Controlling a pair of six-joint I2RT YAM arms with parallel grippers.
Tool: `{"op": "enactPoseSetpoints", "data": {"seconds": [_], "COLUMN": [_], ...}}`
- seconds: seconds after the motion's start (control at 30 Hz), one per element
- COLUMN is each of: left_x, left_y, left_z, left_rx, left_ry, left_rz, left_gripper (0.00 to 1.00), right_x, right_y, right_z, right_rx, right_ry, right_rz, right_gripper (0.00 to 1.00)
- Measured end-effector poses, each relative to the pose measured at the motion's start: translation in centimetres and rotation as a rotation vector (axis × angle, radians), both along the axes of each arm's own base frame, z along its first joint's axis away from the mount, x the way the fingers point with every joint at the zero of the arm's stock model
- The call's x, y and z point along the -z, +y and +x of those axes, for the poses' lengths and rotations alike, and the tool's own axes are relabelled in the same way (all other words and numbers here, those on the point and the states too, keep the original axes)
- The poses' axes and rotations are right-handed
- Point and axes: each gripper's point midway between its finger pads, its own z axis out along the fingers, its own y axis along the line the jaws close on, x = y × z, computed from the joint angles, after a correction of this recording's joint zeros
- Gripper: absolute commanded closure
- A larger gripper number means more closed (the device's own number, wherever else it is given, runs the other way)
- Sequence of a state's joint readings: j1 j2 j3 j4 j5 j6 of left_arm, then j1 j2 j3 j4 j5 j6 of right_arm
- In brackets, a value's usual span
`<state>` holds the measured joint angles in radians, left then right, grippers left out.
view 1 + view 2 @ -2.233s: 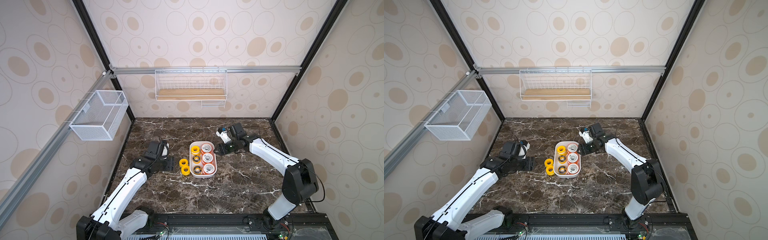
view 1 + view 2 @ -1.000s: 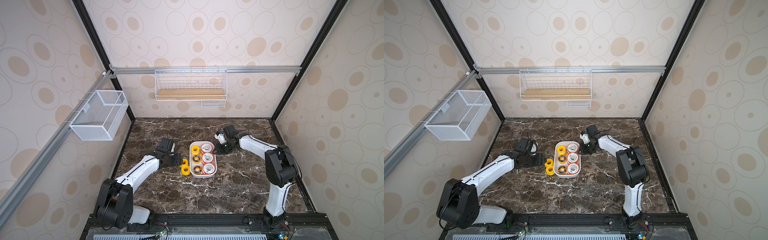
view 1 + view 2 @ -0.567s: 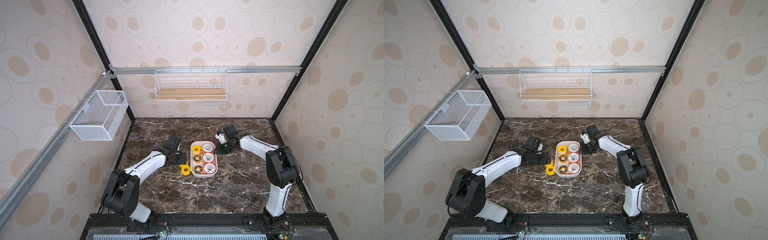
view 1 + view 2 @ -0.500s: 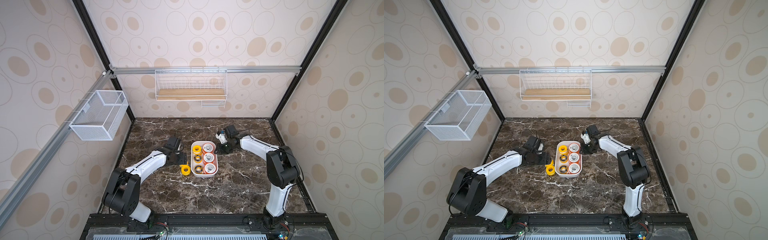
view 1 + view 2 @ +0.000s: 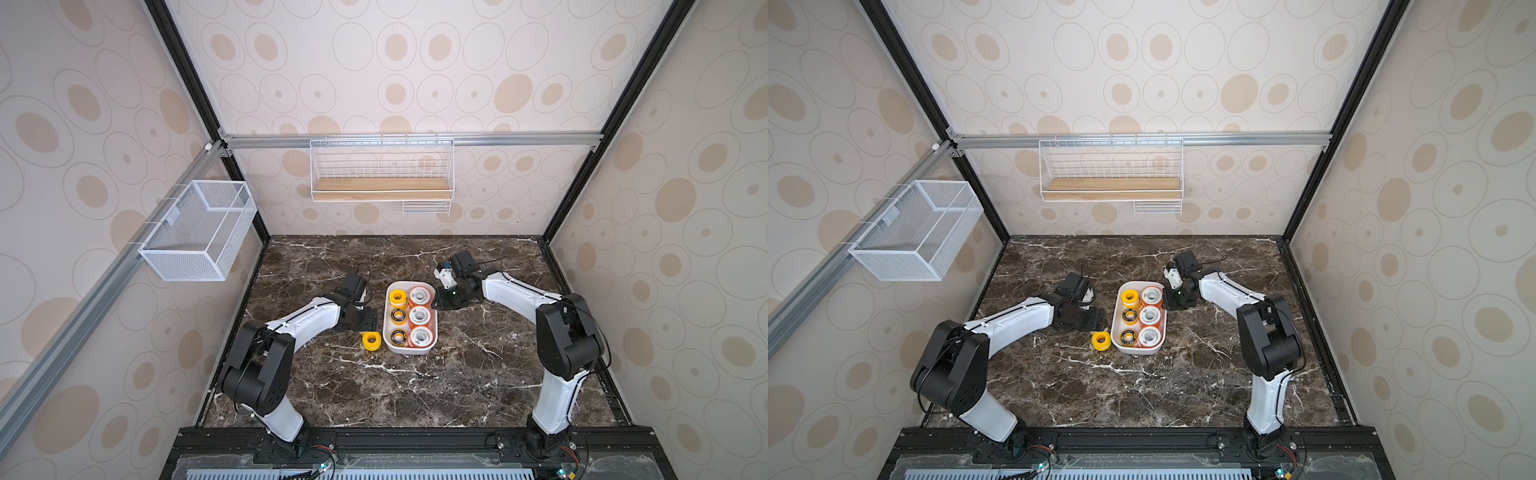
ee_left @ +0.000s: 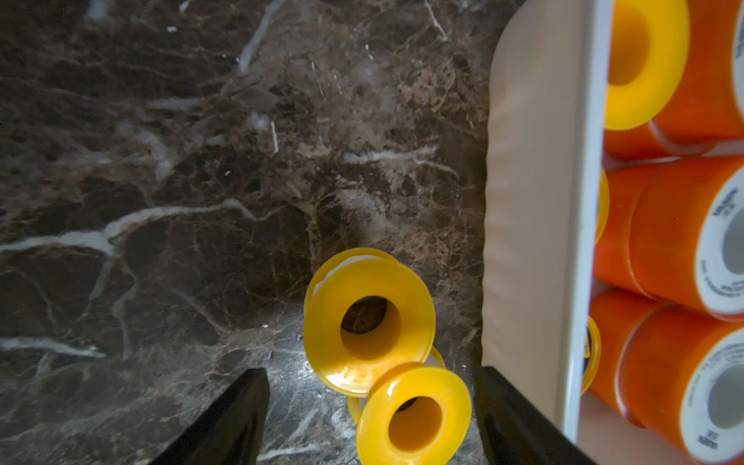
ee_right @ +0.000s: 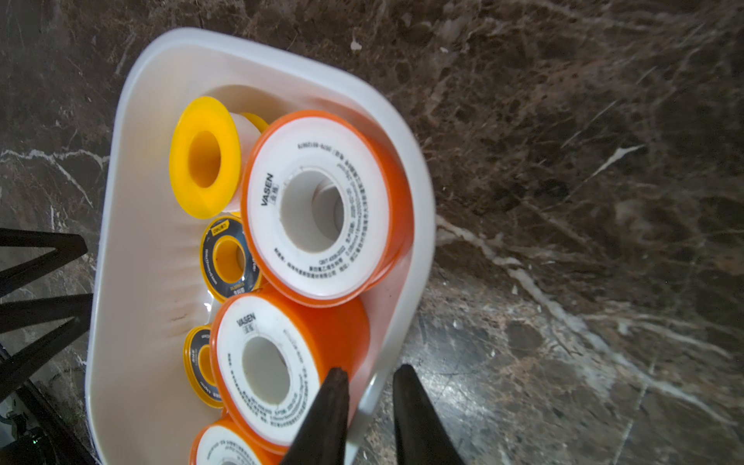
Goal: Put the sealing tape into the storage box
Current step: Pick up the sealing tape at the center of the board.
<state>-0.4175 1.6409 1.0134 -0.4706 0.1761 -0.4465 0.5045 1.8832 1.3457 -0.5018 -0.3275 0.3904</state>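
white storage box (image 5: 409, 351) on dark marble table (image 5: 478, 374), packed with sealing tape (image 5: 419, 316) in two rows. two more yellow spools (image 6: 368, 320) loose on the marble just beside its wall. left gripper (image 6: 370, 372) spread wide either side of one, clamping nothing. right gripper (image 7: 369, 370) pinched shut on the box rim, one finger inside, one outside.

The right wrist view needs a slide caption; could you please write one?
Right gripper pinches the storage box wall; orange-rimmed and yellow sealing tape spools sit inside.
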Motion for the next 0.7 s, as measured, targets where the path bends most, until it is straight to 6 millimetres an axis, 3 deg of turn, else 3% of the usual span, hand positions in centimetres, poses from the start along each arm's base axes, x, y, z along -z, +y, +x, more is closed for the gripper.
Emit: {"op": "enactPoseSetpoints", "data": {"seconds": [0.37,0.7], "left_x": [1.4,2.7], "left_y": [-0.9,-0.5], "left_z": [0.8,1.1], "left_rx": [0.032,0.032], "left_ry": [0.012,0.024], "left_rz": [0.027,0.076], "left_gripper": [0.21,0.25], "right_x": [0.0,0.0], "right_y": [0.0,0.1], "right_z": [0.0,-0.1], "right_rx": [-0.005,-0.009], "right_ry": [-0.002,0.002], "right_rz": [0.0,0.005], "right_gripper": [0.75,0.75]}}
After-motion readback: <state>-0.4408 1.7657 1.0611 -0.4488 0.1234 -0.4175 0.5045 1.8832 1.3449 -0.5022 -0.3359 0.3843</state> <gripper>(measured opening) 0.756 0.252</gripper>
